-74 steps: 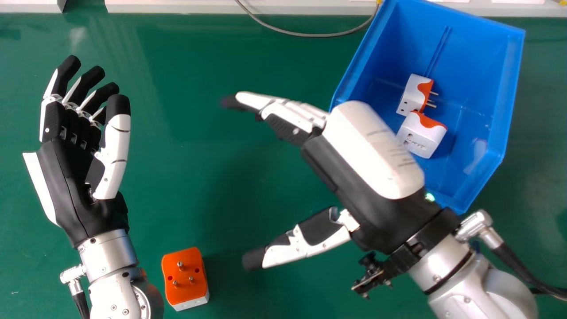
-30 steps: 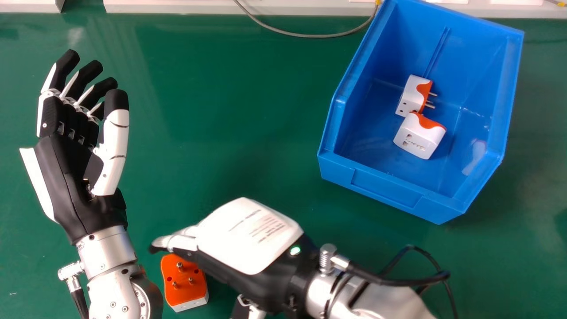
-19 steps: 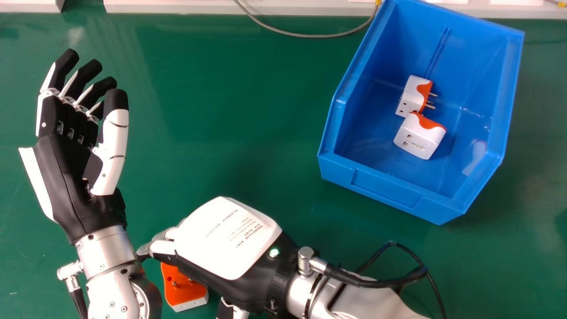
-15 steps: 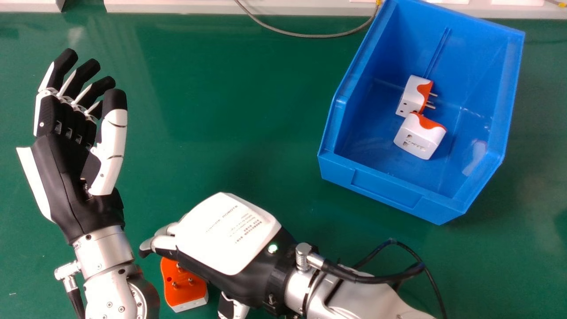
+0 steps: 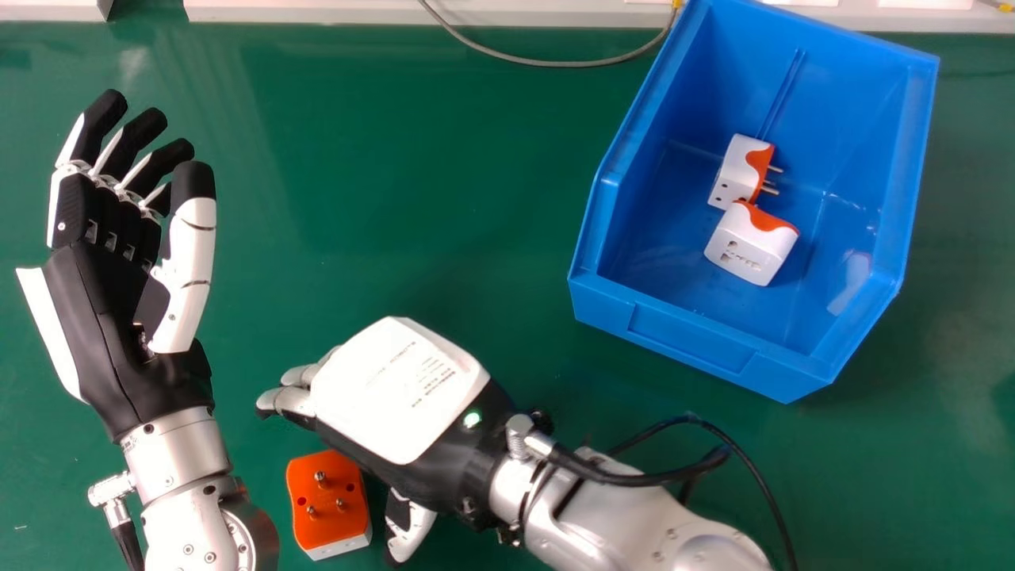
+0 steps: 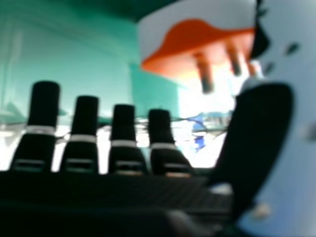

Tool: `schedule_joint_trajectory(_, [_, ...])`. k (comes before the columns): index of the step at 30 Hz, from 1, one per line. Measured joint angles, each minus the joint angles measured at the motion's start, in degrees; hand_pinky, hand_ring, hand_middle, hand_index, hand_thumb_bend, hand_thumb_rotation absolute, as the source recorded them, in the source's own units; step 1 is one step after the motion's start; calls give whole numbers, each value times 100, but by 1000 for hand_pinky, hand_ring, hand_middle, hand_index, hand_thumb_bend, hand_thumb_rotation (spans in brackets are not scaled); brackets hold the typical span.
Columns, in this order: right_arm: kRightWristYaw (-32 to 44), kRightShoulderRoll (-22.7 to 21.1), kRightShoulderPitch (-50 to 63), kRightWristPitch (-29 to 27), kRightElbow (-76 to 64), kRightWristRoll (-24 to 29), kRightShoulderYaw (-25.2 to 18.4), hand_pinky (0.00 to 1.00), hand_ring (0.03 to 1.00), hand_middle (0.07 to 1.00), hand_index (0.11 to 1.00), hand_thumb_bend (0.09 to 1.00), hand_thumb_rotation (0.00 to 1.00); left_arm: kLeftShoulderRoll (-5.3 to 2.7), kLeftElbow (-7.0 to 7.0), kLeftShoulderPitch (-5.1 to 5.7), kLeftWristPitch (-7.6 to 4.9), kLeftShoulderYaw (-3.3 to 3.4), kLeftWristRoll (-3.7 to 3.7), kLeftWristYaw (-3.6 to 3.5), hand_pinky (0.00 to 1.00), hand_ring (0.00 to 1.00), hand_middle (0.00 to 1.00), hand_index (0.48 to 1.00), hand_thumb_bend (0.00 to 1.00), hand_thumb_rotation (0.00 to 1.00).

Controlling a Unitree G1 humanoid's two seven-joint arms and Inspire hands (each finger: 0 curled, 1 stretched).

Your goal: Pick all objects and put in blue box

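Fingers were parted wide on the right hand (image 5: 396, 388), relaxed on the left hand (image 5: 111, 317). Just beside the former, the orange-topped adapter (image 5: 329, 500), probably light and rigid, was best gripped by its sides.

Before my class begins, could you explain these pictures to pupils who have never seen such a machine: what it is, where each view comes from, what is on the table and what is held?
This is a humanoid robot with a left hand and a right hand, both black and white. The head view looks down from its head. The right hand view comes from a camera at that hand, with its fingertips around mid-height and its thumb at the right.

On the green table stands a blue box holding two white and orange plug adapters. A third adapter lies outside, pins up, near the right hand. Both hands are open and hold nothing.
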Motion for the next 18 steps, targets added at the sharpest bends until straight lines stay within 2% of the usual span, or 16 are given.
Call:
schedule_joint_trajectory(3, [-174, 92, -136, 105, 322, -232, 188, 586, 791, 830, 771, 859, 32, -4, 0, 3, -1, 2, -11, 0, 638, 699, 761, 787, 641, 393])
schedule_joint_trajectory(6, [-140, 232, -216, 236, 429, -339, 326, 586, 795, 836, 769, 843, 17, -5, 0, 5, -2, 1, -16, 0, 636, 698, 760, 786, 642, 394])
schedule_joint_trajectory(10, [-94, 325, -246, 365, 490, -351, 414, 589, 797, 840, 767, 827, 27, -8, -4, 6, -2, 4, -13, 29, 632, 696, 759, 783, 645, 394])
schedule_joint_trajectory(18, [-219, 417, -248, 569, 588, -364, 574, 580, 788, 830, 760, 826, 69, -18, -11, 6, -2, 5, -18, 33, 630, 694, 756, 780, 641, 387])
